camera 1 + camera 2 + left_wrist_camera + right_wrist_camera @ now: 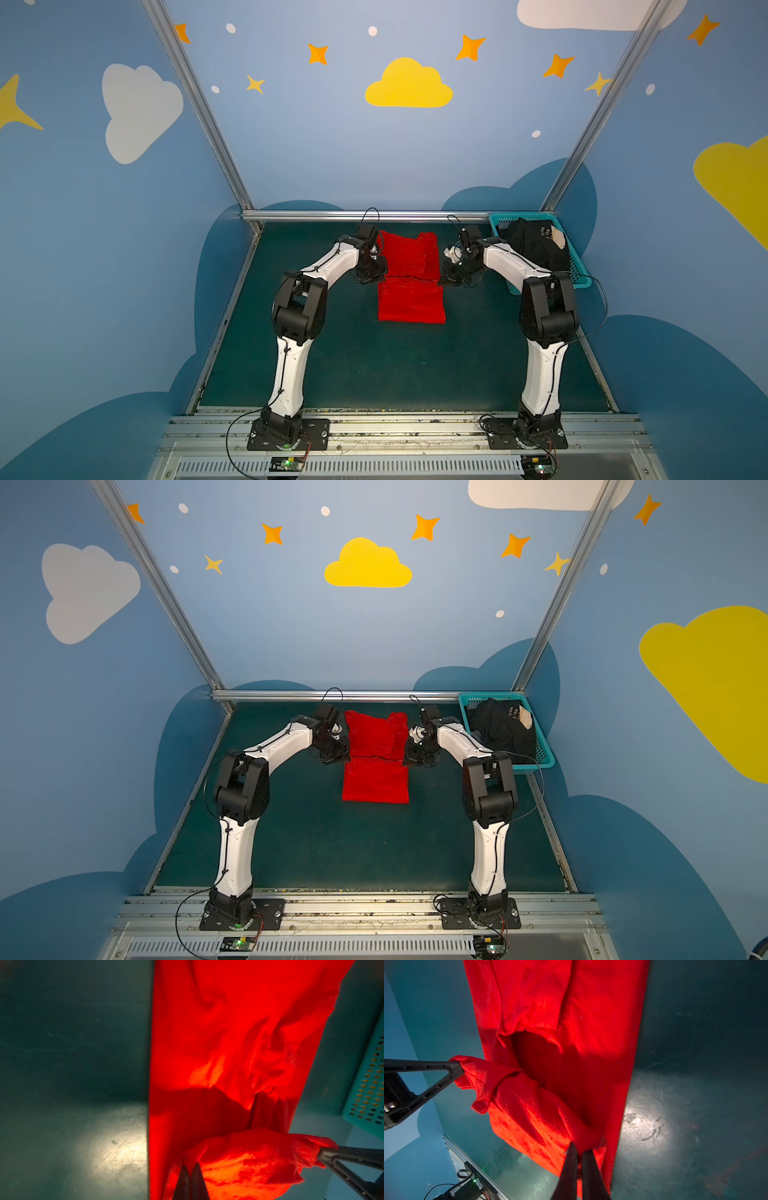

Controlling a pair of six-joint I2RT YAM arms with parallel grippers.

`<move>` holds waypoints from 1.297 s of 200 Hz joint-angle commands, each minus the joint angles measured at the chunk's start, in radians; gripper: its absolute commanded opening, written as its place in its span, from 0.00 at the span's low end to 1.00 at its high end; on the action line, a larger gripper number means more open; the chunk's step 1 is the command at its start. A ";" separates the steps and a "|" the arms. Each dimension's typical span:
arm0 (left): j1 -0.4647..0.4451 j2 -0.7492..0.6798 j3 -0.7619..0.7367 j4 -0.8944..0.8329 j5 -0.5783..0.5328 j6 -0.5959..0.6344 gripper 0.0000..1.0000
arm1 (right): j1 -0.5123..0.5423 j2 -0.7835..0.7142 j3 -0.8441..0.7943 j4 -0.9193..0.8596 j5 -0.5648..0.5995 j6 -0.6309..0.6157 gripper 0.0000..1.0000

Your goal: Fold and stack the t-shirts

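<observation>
Green tabletop (374,365), teal basket (578,270) holding black t-shirts (536,245)

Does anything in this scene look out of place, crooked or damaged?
Nothing is spilled or damaged. The red t-shirt is mid-fold: the left gripper and the right gripper are both shut on its raised edge, and the cloth between them sags and bunches. The black t-shirts lie crumpled in the teal basket.

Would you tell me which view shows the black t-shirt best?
Both top views: the black t-shirt lies in the teal basket. The left wrist view shows only the basket's wall; the right wrist view shows neither.
</observation>
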 commanded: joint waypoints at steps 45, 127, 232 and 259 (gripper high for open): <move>0.022 0.043 0.031 -0.024 0.000 -0.003 0.05 | -0.017 0.116 0.107 -0.038 -0.060 -0.029 0.00; 0.054 0.052 0.021 0.050 0.016 -0.056 0.31 | -0.038 0.173 0.185 -0.042 -0.094 -0.038 0.27; 0.032 -0.245 -0.234 0.172 -0.020 -0.090 0.37 | -0.044 -0.099 -0.063 0.101 -0.130 0.004 0.41; -0.015 -0.236 -0.296 0.155 -0.030 -0.117 0.10 | -0.014 -0.091 -0.124 0.126 -0.130 0.014 0.14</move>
